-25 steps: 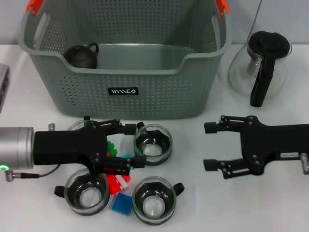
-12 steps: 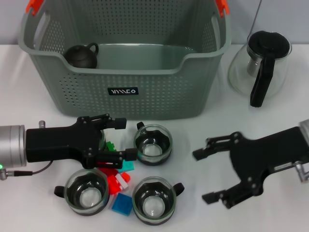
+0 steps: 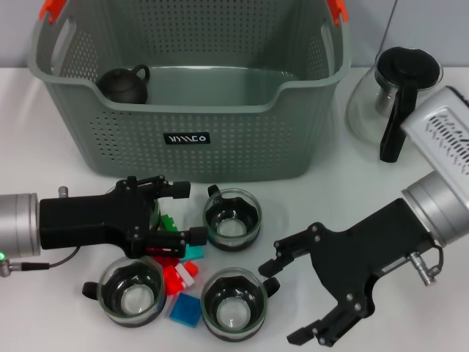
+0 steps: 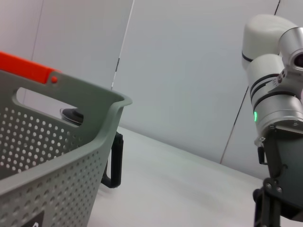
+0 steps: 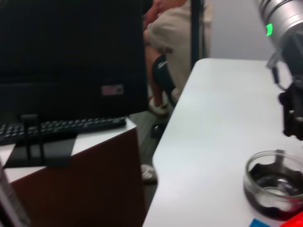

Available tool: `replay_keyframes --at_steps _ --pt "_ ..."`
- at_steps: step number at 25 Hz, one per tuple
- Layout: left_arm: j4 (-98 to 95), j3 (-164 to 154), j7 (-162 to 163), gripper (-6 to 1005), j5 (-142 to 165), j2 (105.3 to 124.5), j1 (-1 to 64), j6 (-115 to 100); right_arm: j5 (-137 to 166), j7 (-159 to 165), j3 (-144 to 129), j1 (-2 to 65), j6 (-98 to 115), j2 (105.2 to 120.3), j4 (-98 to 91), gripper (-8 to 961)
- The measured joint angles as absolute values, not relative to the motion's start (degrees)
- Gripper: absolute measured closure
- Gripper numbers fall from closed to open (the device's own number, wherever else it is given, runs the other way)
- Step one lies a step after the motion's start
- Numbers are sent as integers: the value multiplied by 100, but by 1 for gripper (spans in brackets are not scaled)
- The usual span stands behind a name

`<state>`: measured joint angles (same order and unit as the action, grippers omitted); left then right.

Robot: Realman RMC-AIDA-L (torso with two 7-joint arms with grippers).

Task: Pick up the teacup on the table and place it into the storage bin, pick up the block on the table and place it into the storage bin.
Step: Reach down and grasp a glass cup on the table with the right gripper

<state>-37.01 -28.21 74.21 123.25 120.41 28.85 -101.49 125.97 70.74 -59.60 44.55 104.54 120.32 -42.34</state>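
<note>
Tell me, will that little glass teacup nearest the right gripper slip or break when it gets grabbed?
The teacup looks like smooth glass, so it is probably slippery and breakable. Its wide, low shape should resist tipping. The open right gripper may push it into the blocks.

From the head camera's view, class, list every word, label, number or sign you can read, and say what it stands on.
Small black label on the front of the storage bin: white lettering, too small and stylised to read reliably.
No other text, number or sign is legible in any view.
</note>
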Motion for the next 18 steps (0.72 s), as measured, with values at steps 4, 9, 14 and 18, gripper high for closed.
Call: replay_keyframes --at_steps 4,9,14,18 --pt "-3693 -2847 7416 70 12331 12058 2845 -10091 12590 7162 -6258 4602 10441 12038 -4237 48" --pt "-3684 -2865 7408 71 12331 12079 2813 -10009 12586 7330 -6714 4816 10337 12066 -4239 50" --pt "-3682 -2865 7408 71 12331 12077 2810 -10009 12457 7414 -7288 4879 10034 12087 -4238 52" --pt "-3682 -2860 7354 72 12427 12055 2834 -9983 12329 7504 -7681 4880 9842 12077 -4315 53"
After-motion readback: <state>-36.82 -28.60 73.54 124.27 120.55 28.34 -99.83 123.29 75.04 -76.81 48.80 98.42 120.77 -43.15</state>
